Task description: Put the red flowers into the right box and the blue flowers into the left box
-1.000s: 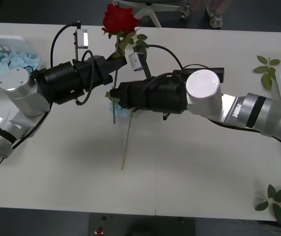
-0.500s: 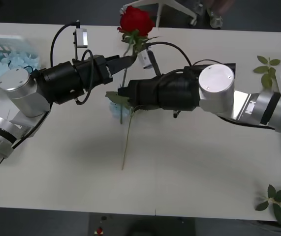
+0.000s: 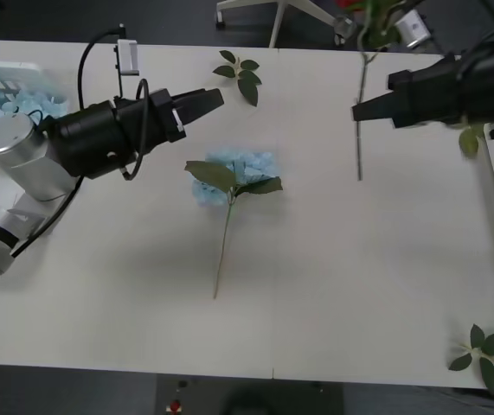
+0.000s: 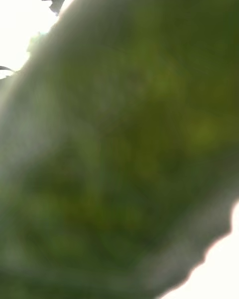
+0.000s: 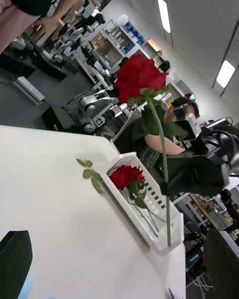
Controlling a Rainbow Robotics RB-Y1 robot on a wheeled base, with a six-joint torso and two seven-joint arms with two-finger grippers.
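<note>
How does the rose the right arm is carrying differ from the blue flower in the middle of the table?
The red rose hangs upright in the right gripper, clear of the table; the blue flower lies flat and loose. The rose's bloom is small and round, the blue one wide and fluffy. Both have thin green stems.

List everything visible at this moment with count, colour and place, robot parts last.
held rose: one, red bloom on a green stem, lifted above the table in the right gripper, stem hanging down.
blue flower on the table: one, pale blue with green leaves, lying mid-table, stem toward the robot.
left box: one, white, far left of the table, blue flowers inside.
right box: one, white, right table edge, red roses inside.
loose leaf sprigs: three, green, far centre, far right and near right corner.
table: one, white.
left gripper: black fingers, empty, hovering beyond the blue flower.
right gripper: black, far right, shut on the stem.
</note>
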